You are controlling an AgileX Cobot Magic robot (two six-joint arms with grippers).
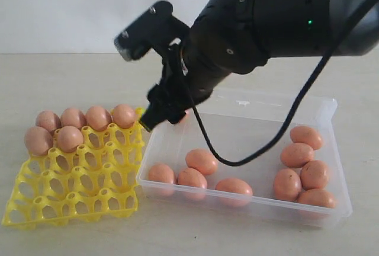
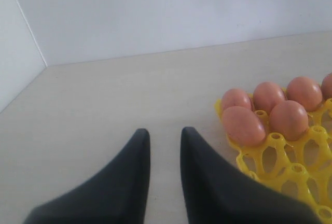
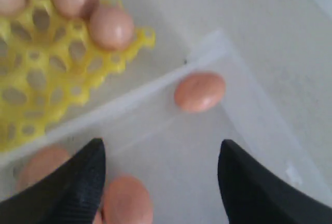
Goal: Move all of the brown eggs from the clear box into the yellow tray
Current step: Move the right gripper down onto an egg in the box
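The pale table [image 1: 71, 78] carries the clear box [image 1: 331, 114] with the yellow tray [image 1: 71, 191] just beside it. Six brown eggs [image 1: 70, 138] fill the tray's far cells; the others [image 1: 201, 161] lie loose in the box. The right gripper [image 3: 161, 149] hangs spread wide and empty above one egg [image 3: 199, 92] near the box's corner. The left gripper [image 2: 163, 132] hovers beside the tray, with a narrow gap, holding nothing.

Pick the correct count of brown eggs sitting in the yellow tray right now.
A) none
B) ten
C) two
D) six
D: the exterior view shows six brown eggs seated in the yellow tray, four along its far row and two in the next row.
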